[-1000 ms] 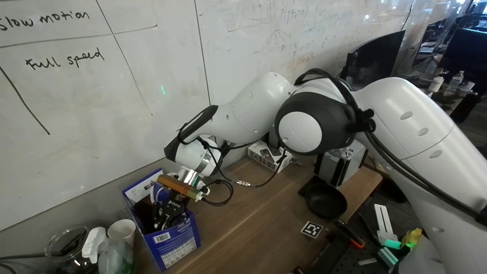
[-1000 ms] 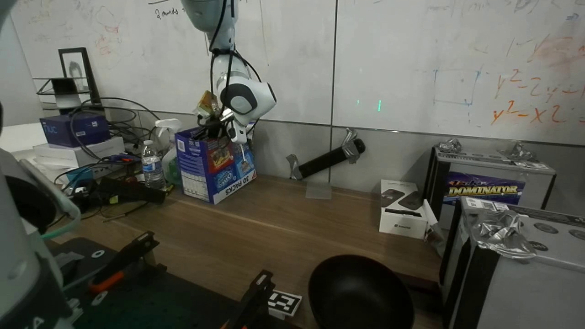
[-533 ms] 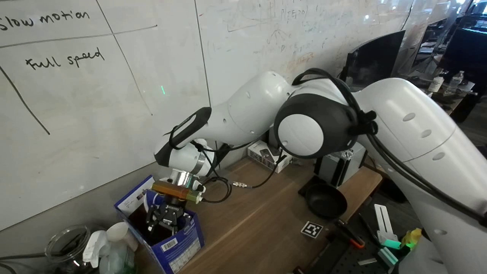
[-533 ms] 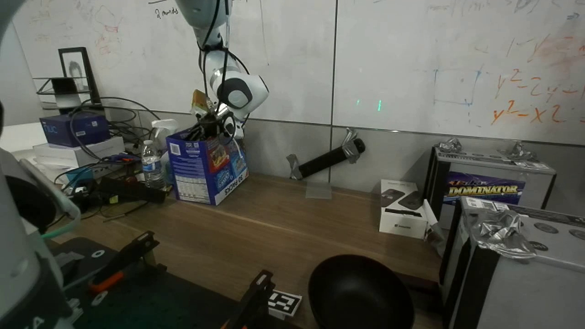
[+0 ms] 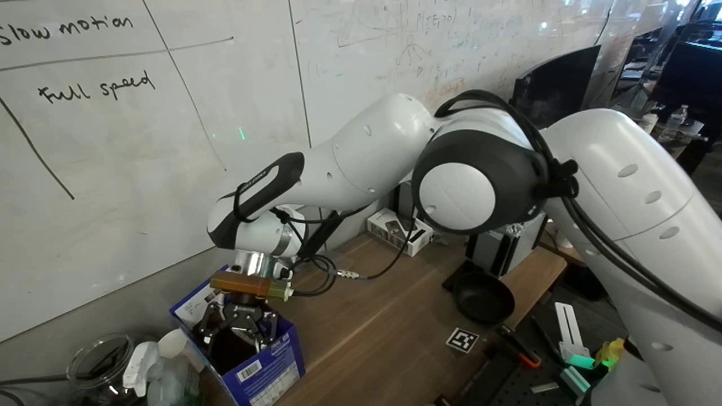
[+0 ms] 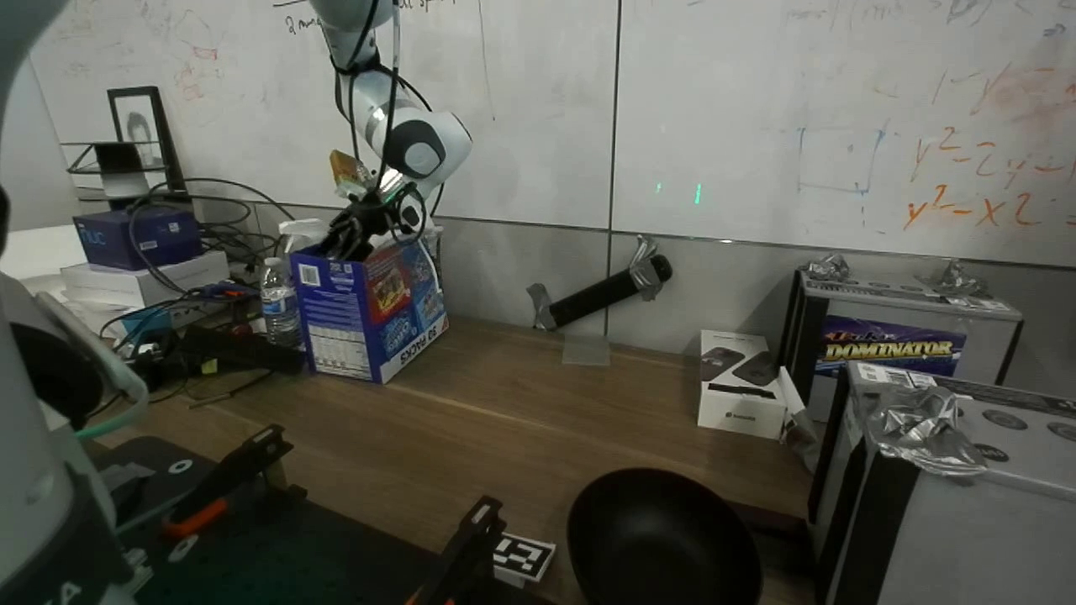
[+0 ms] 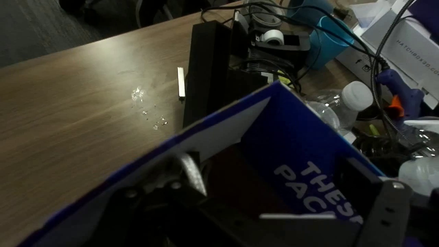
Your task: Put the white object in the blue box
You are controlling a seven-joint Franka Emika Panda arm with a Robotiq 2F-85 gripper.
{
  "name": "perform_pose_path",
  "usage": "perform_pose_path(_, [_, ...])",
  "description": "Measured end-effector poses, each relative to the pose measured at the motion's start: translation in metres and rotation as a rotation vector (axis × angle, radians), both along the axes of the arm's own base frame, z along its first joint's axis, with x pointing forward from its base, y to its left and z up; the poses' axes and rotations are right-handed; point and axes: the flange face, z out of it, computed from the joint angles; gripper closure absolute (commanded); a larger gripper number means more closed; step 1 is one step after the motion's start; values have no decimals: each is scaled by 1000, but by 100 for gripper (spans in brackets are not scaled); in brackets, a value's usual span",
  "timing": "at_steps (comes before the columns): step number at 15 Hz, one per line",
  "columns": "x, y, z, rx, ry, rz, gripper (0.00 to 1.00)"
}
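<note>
The blue box (image 5: 265,366) stands upright on the table near the wall, its top open in both exterior views. My gripper (image 5: 236,343) is at the box's mouth, tilted steeply, its fingertips just inside the rim. In the wrist view its fingers (image 7: 358,178) are spread wide over the box's dark interior, and nothing is seen clamped between them. A thin white strand (image 6: 434,267), apparently the white object, lies along the box's upper side edge in an exterior view; most of it is hidden. Beside the opposite finger runs a pale curved strip (image 7: 193,173); cord or gripper part, I cannot tell.
Close to the box stand a spray bottle (image 5: 163,378), a paper cup (image 5: 179,344), a glass jar (image 5: 101,361) and a water bottle (image 6: 280,302). A black pan (image 6: 664,538) and a white carton (image 6: 740,386) are farther along the table. Cables (image 7: 260,7) clutter the area behind the box.
The gripper's fingers have spread from a narrow to a wide stance. The gripper has shifted left and slightly upward, and the box has slid a little left in an exterior view.
</note>
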Motion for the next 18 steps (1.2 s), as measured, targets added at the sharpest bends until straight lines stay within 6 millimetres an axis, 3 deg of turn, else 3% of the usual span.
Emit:
perform_pose_path(4, [4,4,30,1,-55,28,0])
perform_pose_path(10, [12,-1,92,-9,-145,71,0])
perform_pose_path(14, [14,-22,135,-66,-204,148,0])
perform_pose_path(18, [20,-56,172,-113,-277,227,0])
